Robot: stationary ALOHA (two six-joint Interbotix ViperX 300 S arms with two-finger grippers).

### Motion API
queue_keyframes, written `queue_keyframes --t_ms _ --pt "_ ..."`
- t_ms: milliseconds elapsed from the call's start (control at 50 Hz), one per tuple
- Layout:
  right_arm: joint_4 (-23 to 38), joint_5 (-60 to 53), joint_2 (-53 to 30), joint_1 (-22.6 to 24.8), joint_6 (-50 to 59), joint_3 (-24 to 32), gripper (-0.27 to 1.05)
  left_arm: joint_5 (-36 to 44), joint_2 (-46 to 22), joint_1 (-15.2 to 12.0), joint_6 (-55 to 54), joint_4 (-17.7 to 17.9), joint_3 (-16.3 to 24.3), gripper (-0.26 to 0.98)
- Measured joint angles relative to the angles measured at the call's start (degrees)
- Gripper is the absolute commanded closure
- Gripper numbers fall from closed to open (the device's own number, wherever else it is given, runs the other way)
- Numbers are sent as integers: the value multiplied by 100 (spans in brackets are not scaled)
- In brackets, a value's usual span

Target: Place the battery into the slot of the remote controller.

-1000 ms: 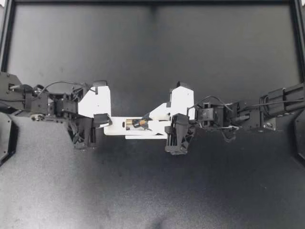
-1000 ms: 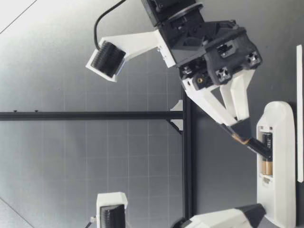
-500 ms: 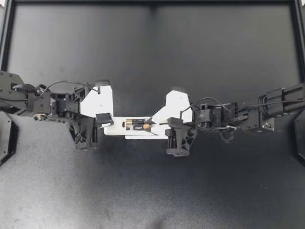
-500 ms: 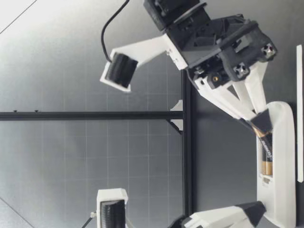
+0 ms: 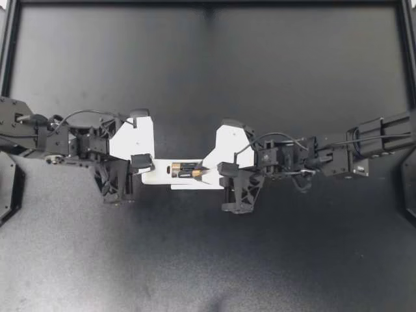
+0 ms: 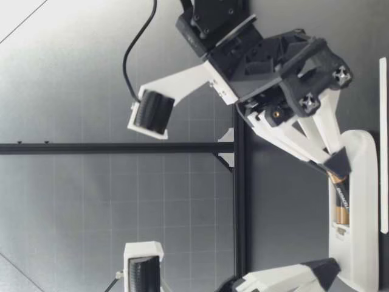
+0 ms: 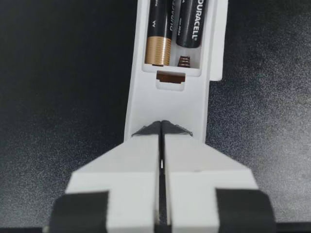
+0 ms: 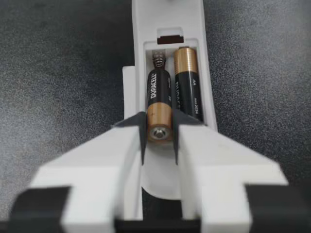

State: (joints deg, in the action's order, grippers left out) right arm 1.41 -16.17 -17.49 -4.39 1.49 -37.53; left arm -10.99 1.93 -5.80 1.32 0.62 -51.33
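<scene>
The white remote lies mid-table with its battery bay facing up. My left gripper is shut, its tips resting on the remote's end. My right gripper is partly open around the copper end of a black battery. That battery's far end sits against the spring in the slot. Its copper end rests slightly above the remote in the low view. A second battery lies seated in the neighbouring slot.
A thin white cover plate lies beside the remote's near side. Black table frame rails run along the far edge and both sides. The dark mat stretches in front of both arms.
My right gripper has moved toward the left one and lowered. The battery has gone from steeply tilted to nearly flat in the slot. The left gripper has stayed on the remote.
</scene>
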Motion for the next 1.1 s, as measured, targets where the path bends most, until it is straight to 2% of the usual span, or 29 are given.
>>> queue_keyframes --t_ms 140,340,460,560,660,860,960,1100 --pt "9 220 0 9 0 141 30 0 0 0 0 0 0 96" --pt "-18 255 272 9 114 123 29 0 0 0 0 0 -9 96" --pt "-360 185 729 9 519 -79 29 0 0 0 -9 18 -9 96" --pt "-958 97 1099 18 1406 -272 31 0 0 0 0 26 -18 96" --pt "-1345 97 1266 9 2663 -413 40 0 0 0 -9 26 -26 96" --pt "-1345 167 1283 53 4860 -501 68 0 0 0 0 26 -26 96" --pt "-1327 316 1230 53 5396 -501 81 9 9 0 -9 26 -35 96" --pt "-1318 589 1081 62 5502 -483 92 0 9 0 0 26 -44 96"
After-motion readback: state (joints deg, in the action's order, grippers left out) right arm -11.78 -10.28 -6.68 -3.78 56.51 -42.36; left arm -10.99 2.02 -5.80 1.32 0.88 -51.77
